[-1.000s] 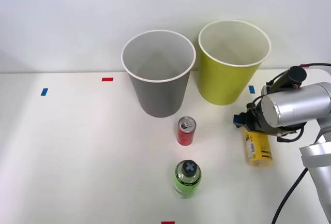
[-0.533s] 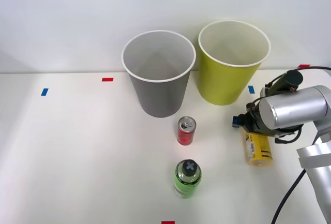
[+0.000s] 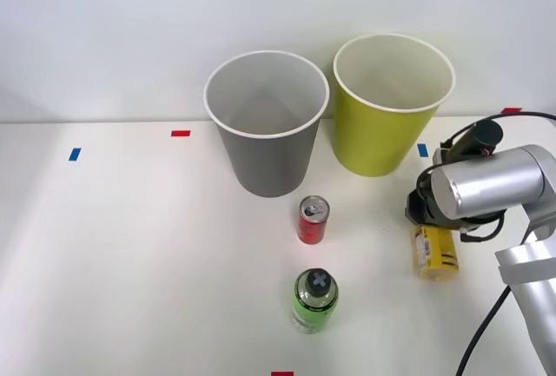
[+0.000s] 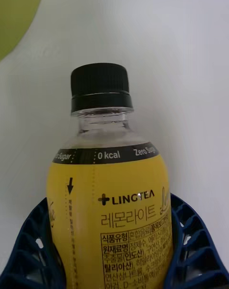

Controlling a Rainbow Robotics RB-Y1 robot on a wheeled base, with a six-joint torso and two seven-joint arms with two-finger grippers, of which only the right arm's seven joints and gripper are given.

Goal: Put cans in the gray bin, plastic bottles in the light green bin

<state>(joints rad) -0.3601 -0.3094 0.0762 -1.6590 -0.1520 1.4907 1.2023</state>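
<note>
A plastic bottle [image 4: 114, 208] with a yellow label and black cap lies on the table at the right [image 3: 434, 253]. My right gripper [image 4: 112, 200] is shut on it, with the blue ribbed fingers [image 4: 191, 241] curved against both sides of the label. In the front view the silver wrist [image 3: 478, 189] covers the bottle's cap end. The red can [image 3: 313, 220] stands upright mid-table, apart from the gripper. The gray bin [image 3: 269, 163] and the light green bin [image 3: 378, 137] stand side by side at the back.
A green bottle [image 3: 314, 300] with a black cap stands upright in front of the red can. Small red [image 3: 180, 133] and blue [image 3: 74, 154] tape marks lie on the white table. A black cable [image 3: 482, 337] hangs beside the arm.
The wrist has shifted slightly over the yellow bottle. The blue fingertips that showed at the wrist's left edge are now hidden. The can and bins have not moved.
</note>
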